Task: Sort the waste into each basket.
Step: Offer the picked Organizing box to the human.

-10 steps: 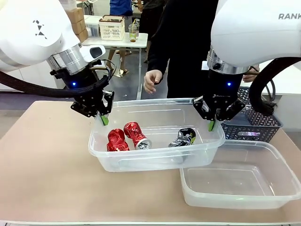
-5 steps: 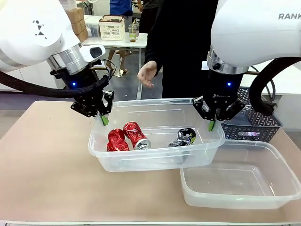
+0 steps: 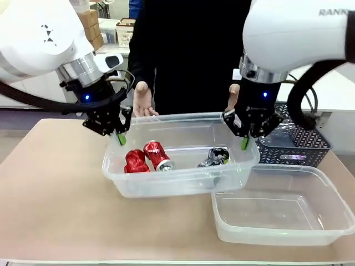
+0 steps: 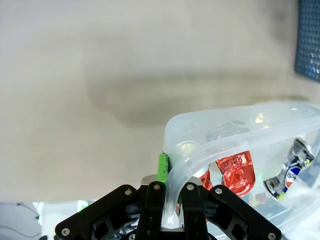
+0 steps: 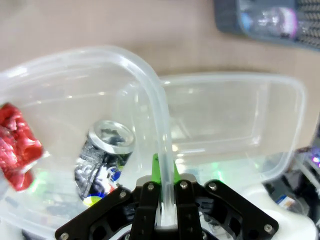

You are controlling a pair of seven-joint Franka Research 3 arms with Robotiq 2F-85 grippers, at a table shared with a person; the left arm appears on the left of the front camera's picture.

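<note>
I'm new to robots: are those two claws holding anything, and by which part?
Both hold the clear tub of crushed cans: left gripper on its left rim, right gripper on its right rim.

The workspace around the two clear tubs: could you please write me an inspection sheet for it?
Surface: beige table top, no spills seen.
Job's things: clear rectangular plastic tub holds two crushed shiny red cans and a crushed black-and-silver can; its corner overlaps a second, empty clear plastic tub.
Clutter: dark mesh plastic basket at the right, contents unclear.
Claws: left claw and right claw each shut on the first tub's rim, at opposite ends.
Cables: black hoses loop off both arms, clear of the tubs.
Surroundings: person in dark clothes at the far side, hands near the tub's far rim.
</note>
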